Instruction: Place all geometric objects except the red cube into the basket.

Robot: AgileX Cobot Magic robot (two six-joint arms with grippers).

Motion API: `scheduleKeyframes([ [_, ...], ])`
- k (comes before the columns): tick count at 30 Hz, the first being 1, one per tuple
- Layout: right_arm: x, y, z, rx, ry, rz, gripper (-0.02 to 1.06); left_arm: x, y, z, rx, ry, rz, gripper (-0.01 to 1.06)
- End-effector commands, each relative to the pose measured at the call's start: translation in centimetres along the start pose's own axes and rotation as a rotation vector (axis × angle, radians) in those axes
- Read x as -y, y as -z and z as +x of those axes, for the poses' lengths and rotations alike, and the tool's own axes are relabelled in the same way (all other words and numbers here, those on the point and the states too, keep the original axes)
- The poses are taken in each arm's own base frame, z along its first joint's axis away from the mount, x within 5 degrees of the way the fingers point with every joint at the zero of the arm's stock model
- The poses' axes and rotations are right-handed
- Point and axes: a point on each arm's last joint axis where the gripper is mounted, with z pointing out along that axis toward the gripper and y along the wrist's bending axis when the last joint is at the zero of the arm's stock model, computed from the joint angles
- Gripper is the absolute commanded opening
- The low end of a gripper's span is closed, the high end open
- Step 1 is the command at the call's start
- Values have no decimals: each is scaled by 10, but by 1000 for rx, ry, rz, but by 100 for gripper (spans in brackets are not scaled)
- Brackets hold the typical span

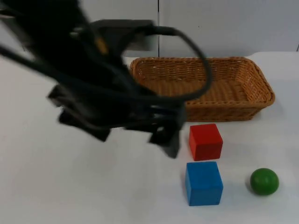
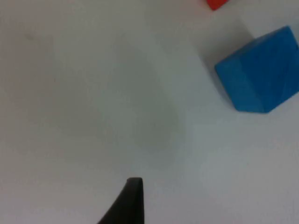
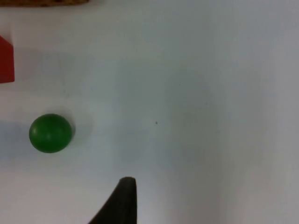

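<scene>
Left hand (image 1: 170, 140) hangs just beside the blue cube (image 1: 203, 183), up-left of it; finger state cannot be told; green ball (image 1: 264, 181) lies farther right.

We see a robot test lab: a bare white desk (image 1: 70, 186) against a grey partition wall (image 1: 224, 25), with plain coloured blocks (image 1: 203, 182) laid out beside a wicker basket (image 1: 243, 100).

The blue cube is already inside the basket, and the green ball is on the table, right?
Not quite. The top view shows the blue cube on the white table, in front of the red cube, outside the woven wicker basket. The green ball is on the table.
</scene>
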Motion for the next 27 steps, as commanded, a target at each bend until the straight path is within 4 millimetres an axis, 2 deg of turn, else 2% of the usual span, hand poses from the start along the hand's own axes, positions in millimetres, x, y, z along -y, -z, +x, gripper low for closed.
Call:
scheduleKeyframes([
  [1,1,1,-3,23,-10,2,105,8,-7,-9,9,11,-32,100],
  [6,1,1,-3,29,-9,4,105,40,-32,-39,-28,32,-94,100],
  [8,1,1,-3,29,-9,4,105,44,-35,-42,-31,27,-95,100],
  [12,1,1,-3,29,-9,4,105,66,-59,-50,-43,38,-124,100],
  [22,1,1,-4,35,-10,2,105,67,-87,-52,-39,241,-147,100],
  [27,1,1,-4,41,-10,2,105,69,-99,-48,-59,277,-146,100],
])
